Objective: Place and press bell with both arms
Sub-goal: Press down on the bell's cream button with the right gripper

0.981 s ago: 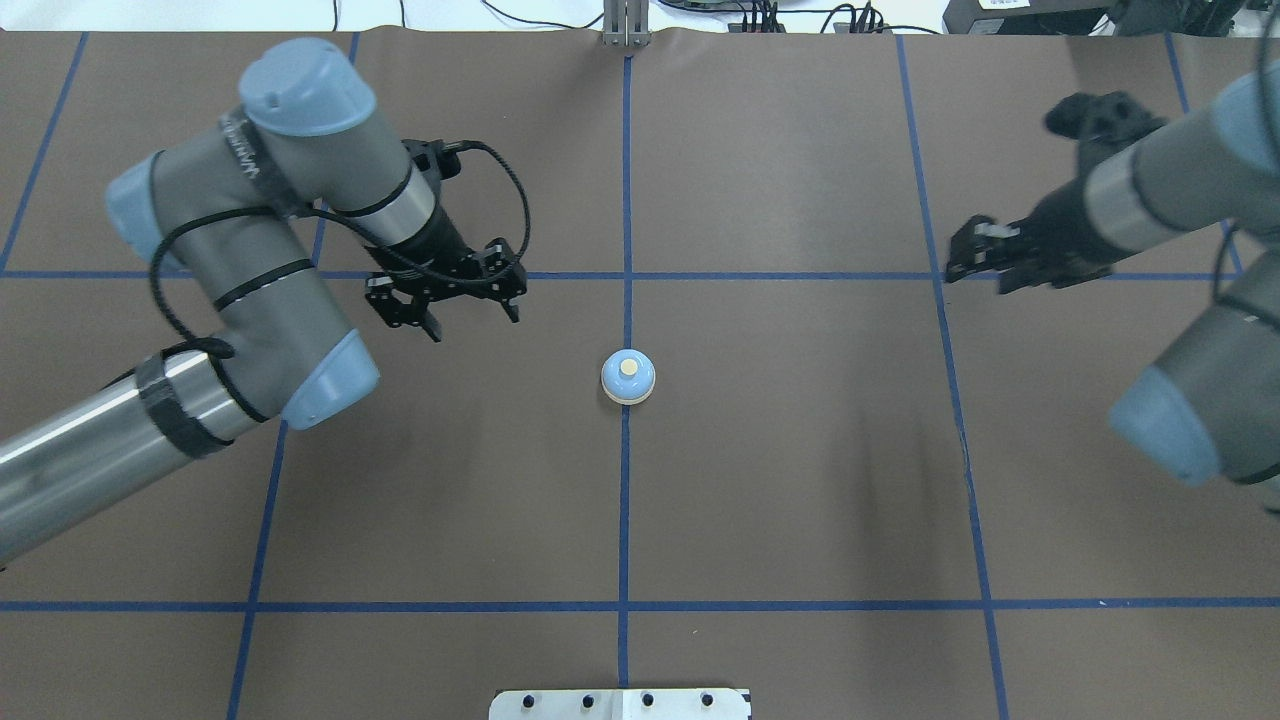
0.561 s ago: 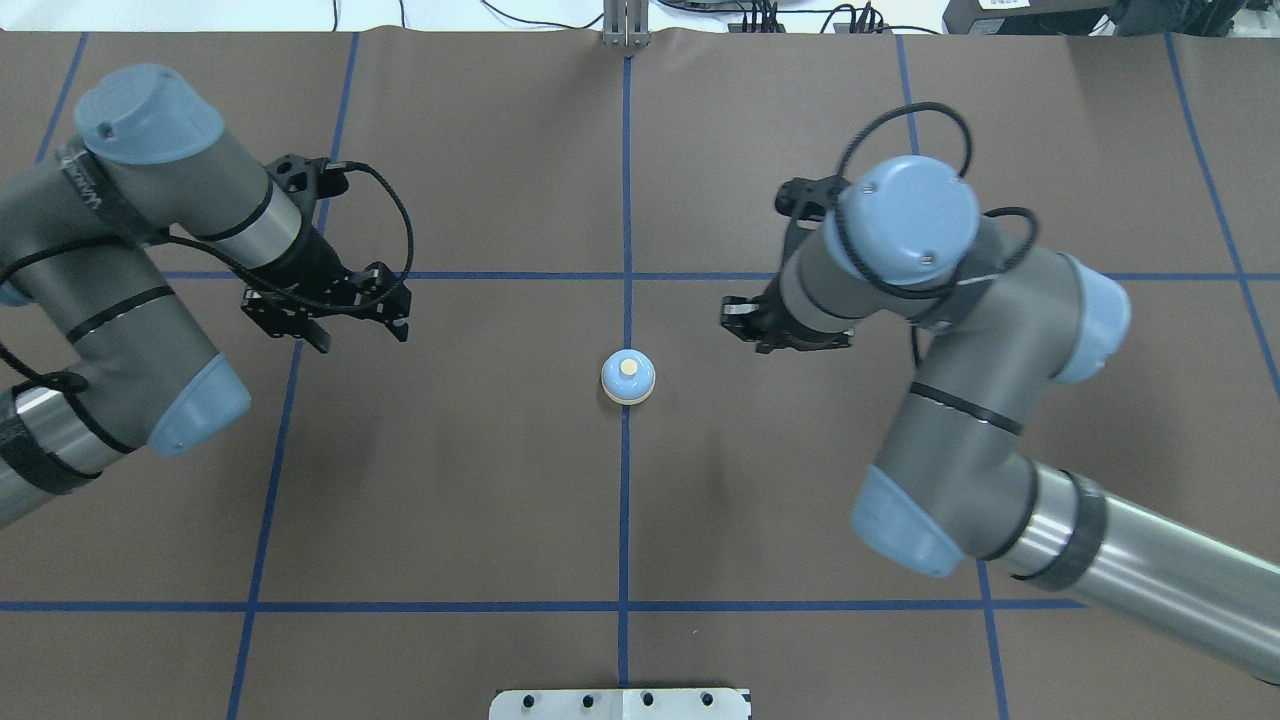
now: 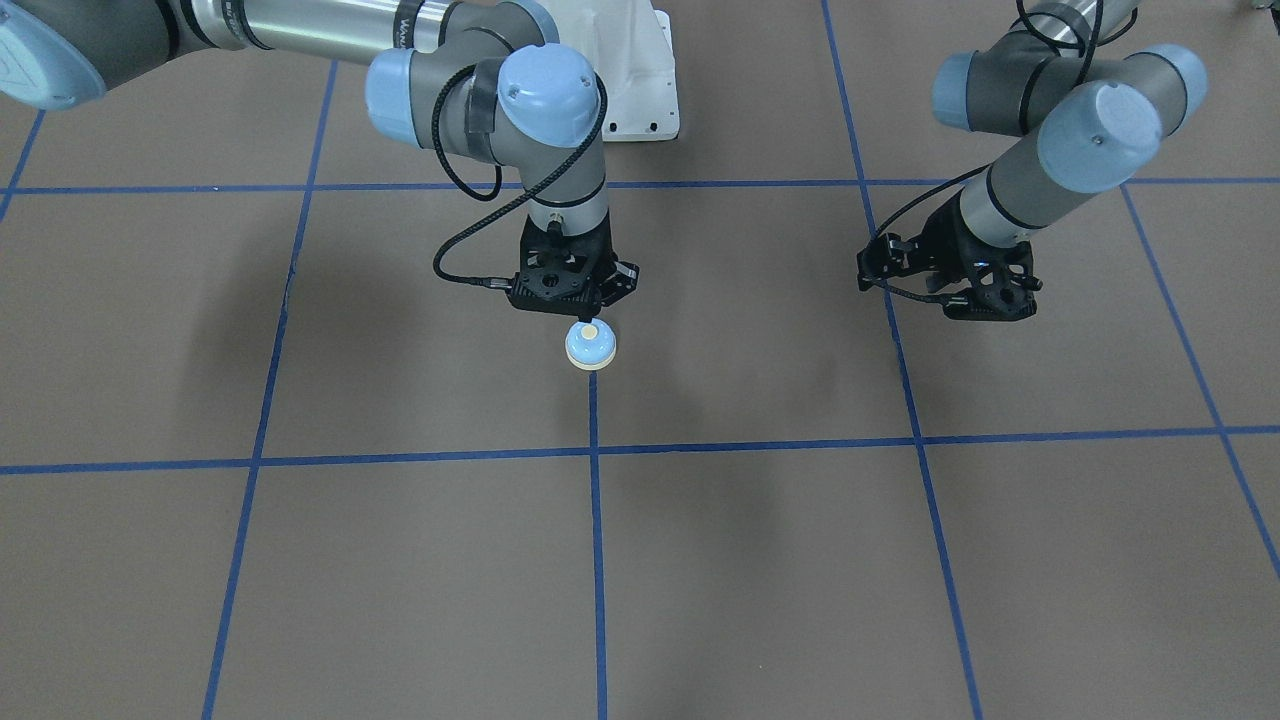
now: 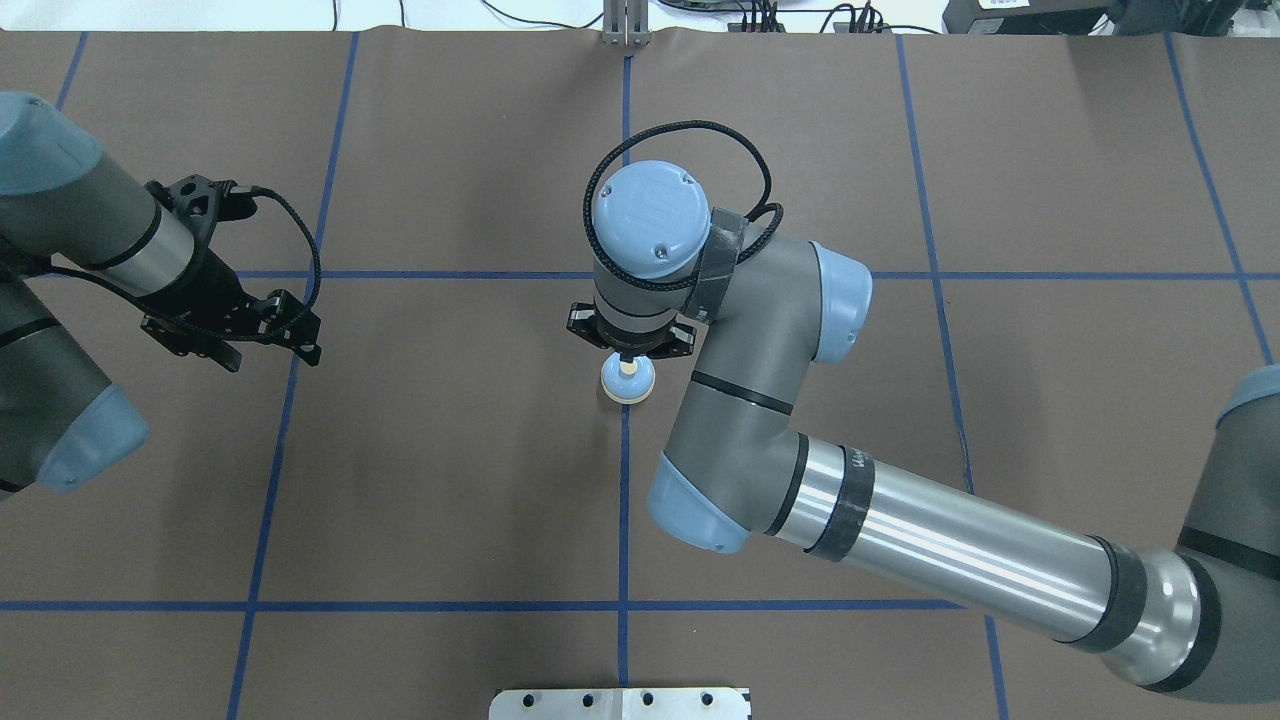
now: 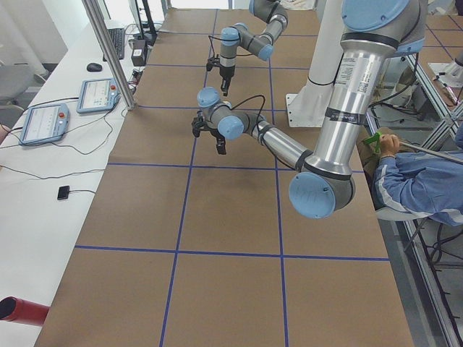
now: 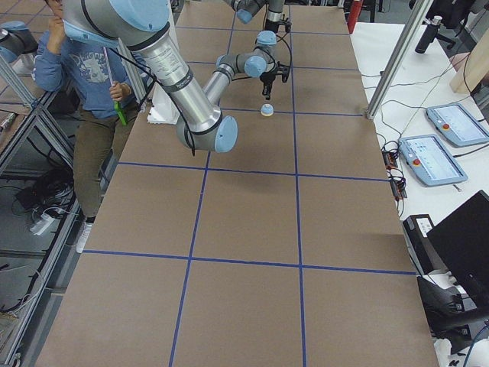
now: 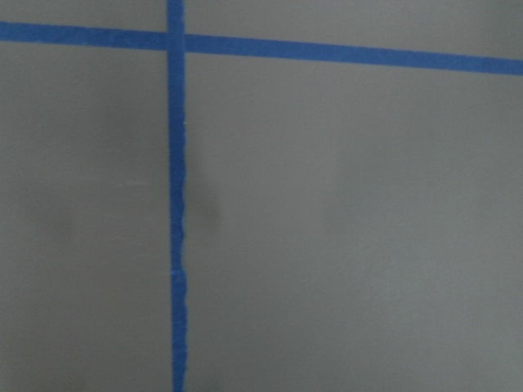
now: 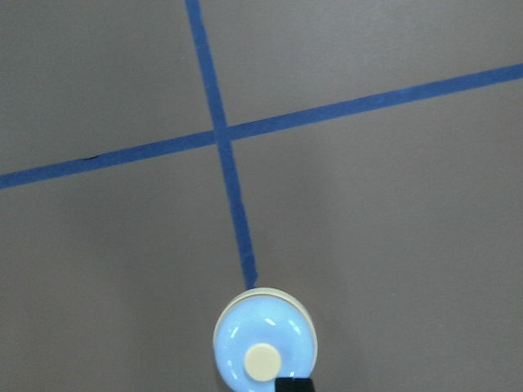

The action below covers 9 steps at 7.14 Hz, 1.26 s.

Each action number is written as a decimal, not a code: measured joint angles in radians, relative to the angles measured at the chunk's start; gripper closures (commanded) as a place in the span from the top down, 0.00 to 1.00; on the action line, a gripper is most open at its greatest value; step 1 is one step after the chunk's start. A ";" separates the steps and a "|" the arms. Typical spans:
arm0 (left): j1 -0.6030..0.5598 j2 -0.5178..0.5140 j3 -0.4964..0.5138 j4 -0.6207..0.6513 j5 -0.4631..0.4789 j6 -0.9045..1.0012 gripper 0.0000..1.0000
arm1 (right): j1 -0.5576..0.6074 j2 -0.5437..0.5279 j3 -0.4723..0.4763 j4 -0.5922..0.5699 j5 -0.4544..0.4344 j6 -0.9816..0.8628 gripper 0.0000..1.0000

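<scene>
I find the right gripper (image 4: 627, 358) mostly hidden under its own wrist; one narrow tip shows, closed together, at the button. The bell (image 4: 628, 385), a light-blue dome with a cream button, sits on the surface (image 4: 450, 480) directly below it. The left gripper (image 4: 272, 355) is spread, well apart.

Overhead faces front camera (both show the bell (image 4: 628, 386)).
</scene>
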 measured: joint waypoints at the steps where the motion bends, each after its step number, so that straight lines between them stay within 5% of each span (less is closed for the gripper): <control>1: -0.001 0.005 -0.004 0.000 0.000 0.004 0.96 | -0.004 0.005 -0.026 0.016 0.003 0.001 0.00; 9: -0.002 0.008 -0.015 0.000 0.003 0.006 0.97 | -0.020 0.002 -0.071 0.029 0.005 -0.003 0.00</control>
